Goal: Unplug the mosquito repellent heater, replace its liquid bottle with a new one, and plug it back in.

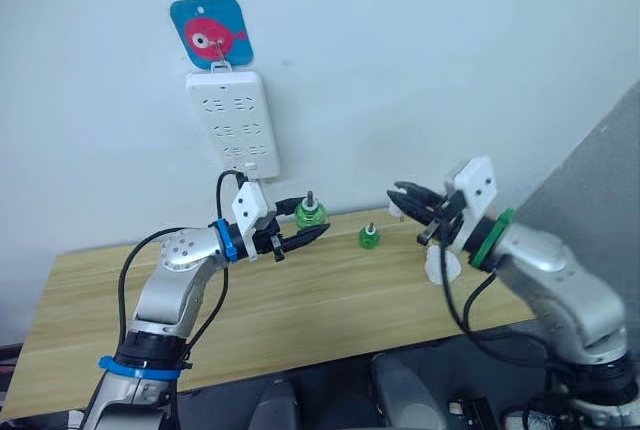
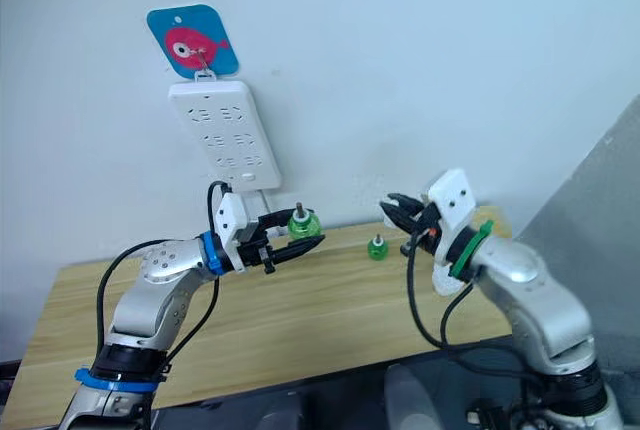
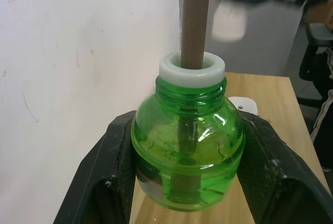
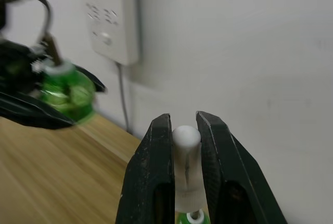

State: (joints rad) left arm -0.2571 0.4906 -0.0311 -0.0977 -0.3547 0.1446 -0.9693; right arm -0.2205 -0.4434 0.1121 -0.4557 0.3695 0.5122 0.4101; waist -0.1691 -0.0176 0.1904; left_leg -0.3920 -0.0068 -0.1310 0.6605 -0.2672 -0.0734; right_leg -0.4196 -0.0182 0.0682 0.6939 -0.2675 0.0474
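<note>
My left gripper [image 1: 302,227] is shut on a green liquid bottle [image 1: 309,214] with a white collar and a brown wick, held upright above the table's far side. In the left wrist view the bottle [image 3: 187,151] sits between both fingers. My right gripper [image 1: 405,197] is shut on the small white bottle cap, raised above the table and pointing towards the left gripper. A second green bottle [image 1: 369,237] stands on the table between the two grippers.
A white power strip [image 1: 233,120] hangs on the wall under a blue and pink hook sticker [image 1: 211,32], its cable dropping behind the left gripper. The wooden table [image 1: 300,300] runs along the wall. A grey panel [image 1: 600,180] stands at the right.
</note>
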